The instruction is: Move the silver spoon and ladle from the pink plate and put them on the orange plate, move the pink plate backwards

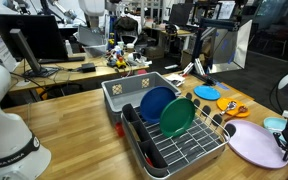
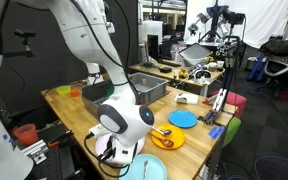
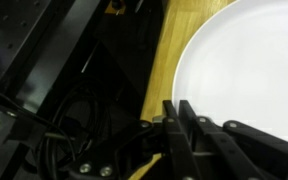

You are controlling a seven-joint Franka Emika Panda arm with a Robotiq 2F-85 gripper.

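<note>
Closest to the lens, my gripper (image 3: 178,108) comes up from the bottom of the wrist view with its two black fingers (image 3: 186,130) drawn together. They meet right at the rim of the pink plate (image 3: 249,70). The picture is dim, but the rim seems to be pinched between them. Left of the fingers is a dark tangle of cables (image 3: 54,135), then a strip of wooden table (image 3: 164,50), and the plate fills the right side.

In an exterior view, the dish rack (image 1: 179,152) stands in the middle of the table, holding a dark-blue and a green plate on edge. Right of it a light-blue plate (image 1: 206,92) lies flat, with the orange plate (image 1: 240,110) just beside it. Some silver cutlery (image 1: 227,105) lies on the orange plate, too small to tell spoon from ladle. Near the table's edge, the pink plate has nothing on it.
</note>
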